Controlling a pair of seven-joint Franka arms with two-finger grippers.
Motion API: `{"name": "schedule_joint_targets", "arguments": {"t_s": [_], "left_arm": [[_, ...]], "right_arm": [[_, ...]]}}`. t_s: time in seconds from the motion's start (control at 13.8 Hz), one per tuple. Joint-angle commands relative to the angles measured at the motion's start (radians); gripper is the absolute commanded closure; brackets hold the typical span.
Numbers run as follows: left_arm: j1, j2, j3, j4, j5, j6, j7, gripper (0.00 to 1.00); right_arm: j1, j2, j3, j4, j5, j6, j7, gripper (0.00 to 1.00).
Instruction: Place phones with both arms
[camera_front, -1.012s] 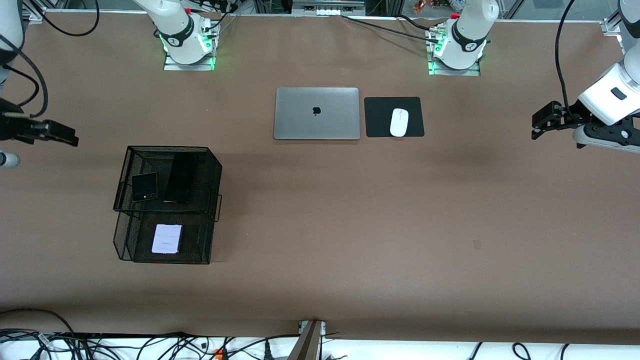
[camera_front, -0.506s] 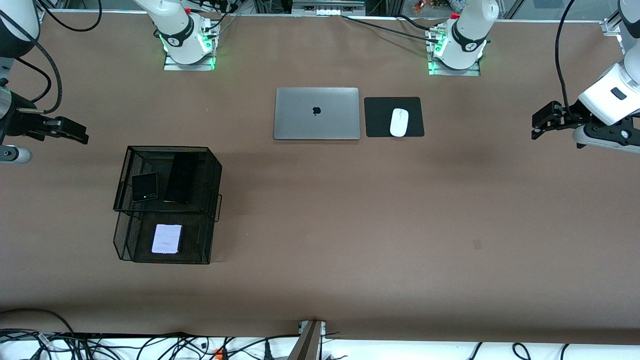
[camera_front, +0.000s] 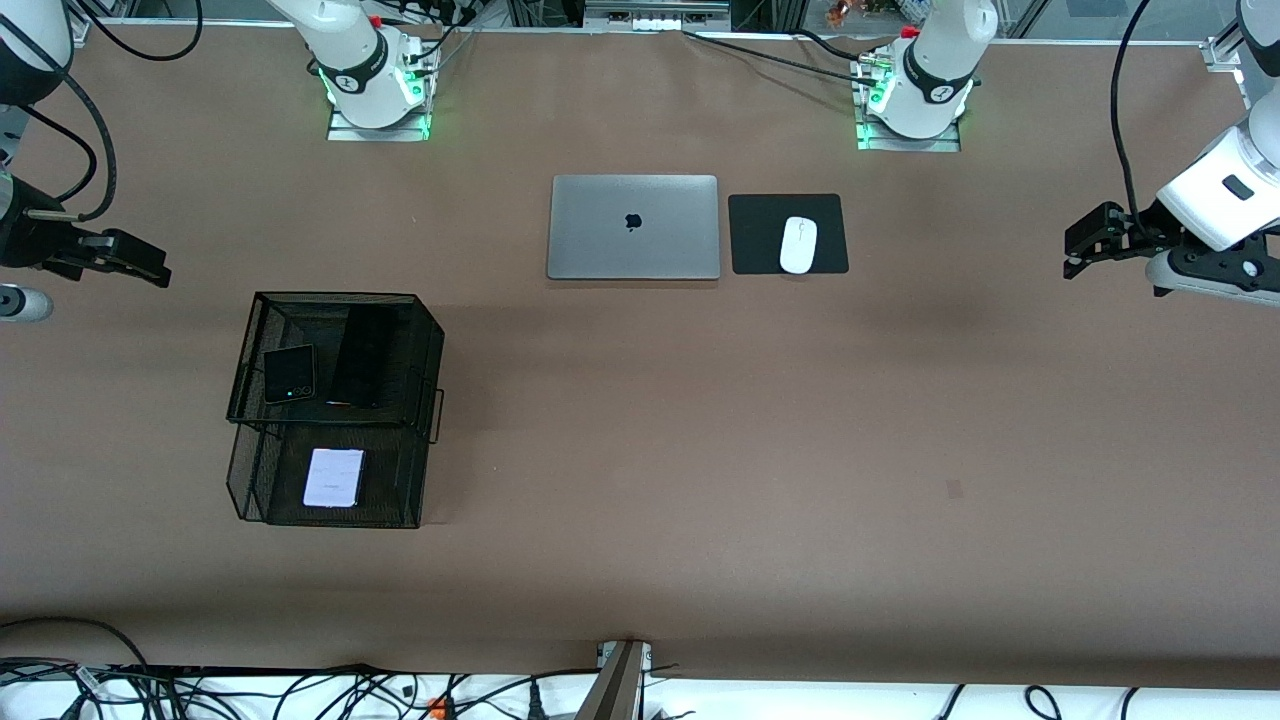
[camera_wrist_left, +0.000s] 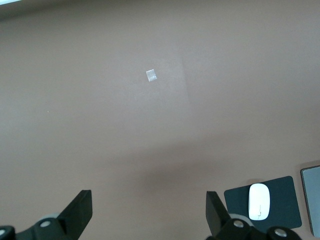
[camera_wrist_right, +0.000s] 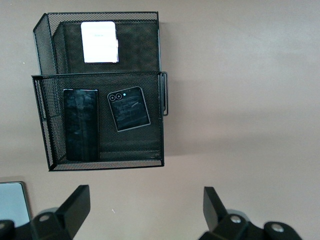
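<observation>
Three phones in the mesh rack, both grippers raised and holding nothing

The black mesh rack stands on the desk toward the right arm's end; its upper tier carries a long dark phone beside a small folded phone, and its lower tier carries a white phone, nearer the front camera. The right gripper hangs over bare desk near the rack, fingers spread wide with nothing between them. The left gripper waits over the left arm's end, fingers likewise wide apart and holding nothing. A closed laptop and a mouse on its black pad lie undisturbed. This arrangement fits phones already placed or phones awaiting removal. Any approach to the rack should descend vertically and stay clear of the mesh walls.
</observation>
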Motion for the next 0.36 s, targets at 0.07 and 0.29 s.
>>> {"name": "schedule_joint_targets", "arguments": {"t_s": [0.07, 0.29], "left_arm": [[0.008, 0.012, -0.004, 0.027, 0.009, -0.022, 0.023, 0.0], [0.008, 0.012, -0.004, 0.027, 0.009, -0.023, 0.025, 0.0]], "right_arm": [[-0.022, -0.024, 0.017, -0.025, 0.03, 0.007, -0.001, 0.0], [-0.022, -0.025, 0.015, -0.023, 0.03, 0.01, -0.003, 0.0]]}}
